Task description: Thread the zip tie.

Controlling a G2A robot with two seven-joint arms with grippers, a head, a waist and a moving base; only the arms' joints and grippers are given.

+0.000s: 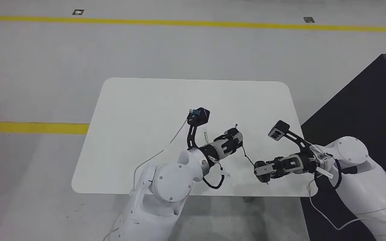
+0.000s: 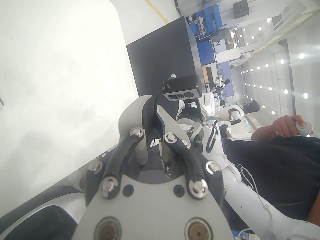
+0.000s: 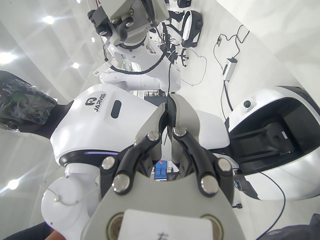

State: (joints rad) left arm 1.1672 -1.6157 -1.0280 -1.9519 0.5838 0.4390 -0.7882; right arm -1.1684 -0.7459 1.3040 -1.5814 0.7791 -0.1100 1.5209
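Spanning the gap between the two claws, the zip tie is a thin black strip held in the air above the white table, over the near edge toward the robot's right-hand near corner. One part sits in the right gripper. Its two fingers are pressed together on the strip, the ribbed black pads meeting with the tie pinched between them and running straight out past the tips. From there the strip shows a slight bend partway and carries on to the left gripper, where it goes in among the fingers. In the left wrist view those fingers are likewise closed, dark pads flat against each other, so I note this claw as clamped on the other part of the tie. Which end is the head and which the tail I cannot tell; the strip is too thin to read. The two grippers are near each other but apart, tips pointing roughly toward one another. The left one lies over the table surface and the right one sits at the table's near edge. Each arm carries a black wrist camera on a bracket, the left camera and the right camera. The table has rounded corners. A black panel stands just beside its right side. On the grey floor a yellow line runs beyond the far edge, and a yellow stripe lies off the table's left side.
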